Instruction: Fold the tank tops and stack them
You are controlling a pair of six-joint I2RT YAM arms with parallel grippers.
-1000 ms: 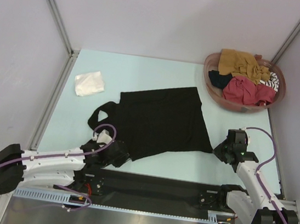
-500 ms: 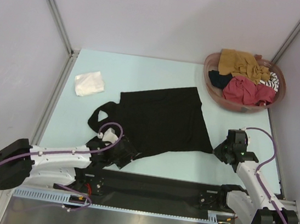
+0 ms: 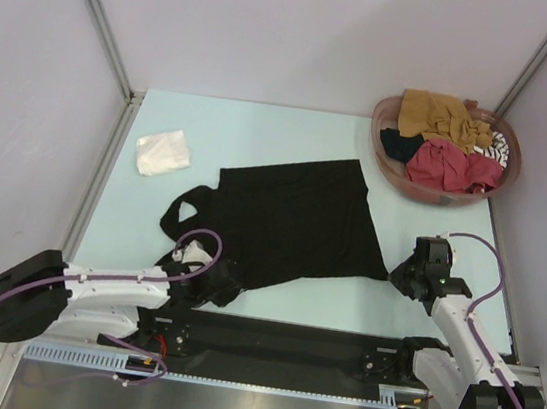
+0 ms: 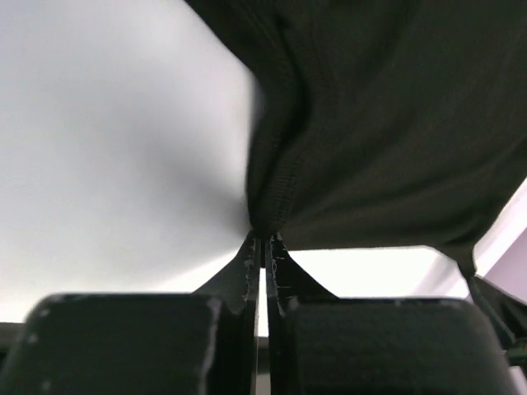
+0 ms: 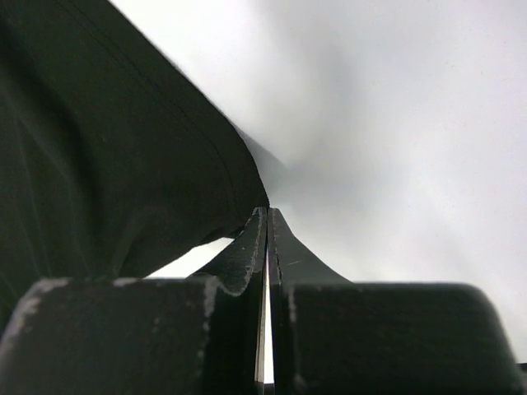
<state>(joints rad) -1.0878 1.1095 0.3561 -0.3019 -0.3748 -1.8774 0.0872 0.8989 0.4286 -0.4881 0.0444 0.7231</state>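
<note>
Tightly, left tool (image 4: 262, 240) and right tool (image 5: 266, 216) pinch limp black tank top (image 3: 291, 222).

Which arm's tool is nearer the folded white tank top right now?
Left. The left tool pinches the near-left edge of the black tank top, below and right of the white tank top. The right tool grips its near-right corner, much farther right.
</note>
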